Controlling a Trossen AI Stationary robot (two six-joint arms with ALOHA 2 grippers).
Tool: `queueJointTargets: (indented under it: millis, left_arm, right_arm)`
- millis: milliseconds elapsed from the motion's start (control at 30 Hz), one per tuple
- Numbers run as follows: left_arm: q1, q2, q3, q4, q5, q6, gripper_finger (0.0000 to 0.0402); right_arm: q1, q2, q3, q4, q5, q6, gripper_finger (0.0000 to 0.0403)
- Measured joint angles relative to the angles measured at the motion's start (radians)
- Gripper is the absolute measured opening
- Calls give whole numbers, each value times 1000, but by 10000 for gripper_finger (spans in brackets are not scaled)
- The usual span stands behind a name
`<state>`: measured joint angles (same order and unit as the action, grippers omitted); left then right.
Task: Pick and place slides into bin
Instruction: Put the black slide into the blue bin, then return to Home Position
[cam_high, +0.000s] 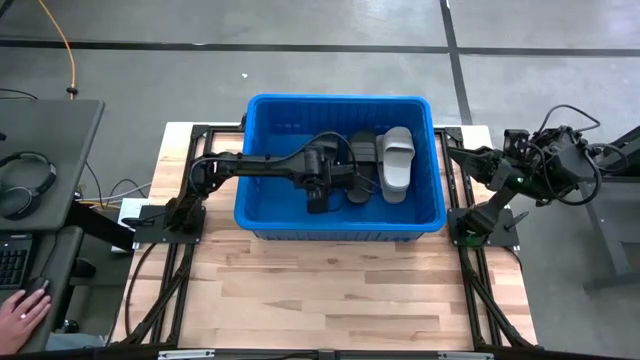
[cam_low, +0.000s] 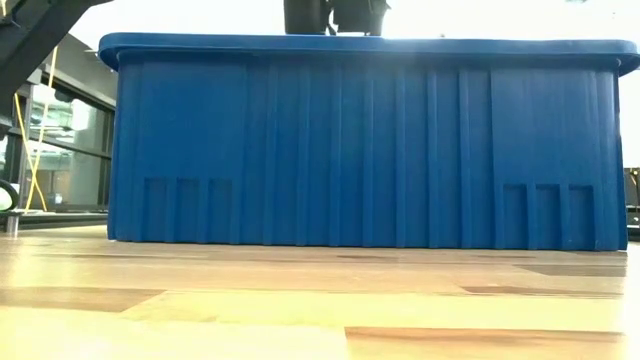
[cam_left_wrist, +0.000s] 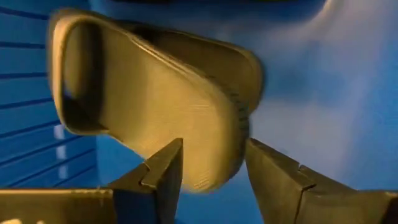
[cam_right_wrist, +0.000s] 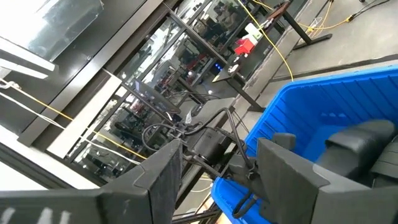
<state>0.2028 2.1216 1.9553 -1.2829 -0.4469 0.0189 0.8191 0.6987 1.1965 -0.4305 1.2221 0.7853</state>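
Left tool (cam_left_wrist: 211, 165), hidden low behind the bin (cam_low: 370, 150), straddles a slide (cam_left_wrist: 155, 106).

Overhead, table-level, 2 wrists — share bin (cam_high: 262, 108).

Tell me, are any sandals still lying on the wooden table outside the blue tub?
No: the table shows bare wood, and the sandals lie inside the tub.

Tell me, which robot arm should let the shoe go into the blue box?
Left. The left gripper is already inside the bin, straddling a slide; the right gripper waits outside.
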Motion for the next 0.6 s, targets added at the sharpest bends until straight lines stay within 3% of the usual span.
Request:
queueJointTargets:
  millis: [333,600]
  left_arm:
    - [0,0,44,-1,100,0,179]
    - [0,0,278,-20,243,0,179]
  right_arm:
    - [0,0,0,-3,0,0,197]
    - [0,0,0,-3,-11,-10,197]
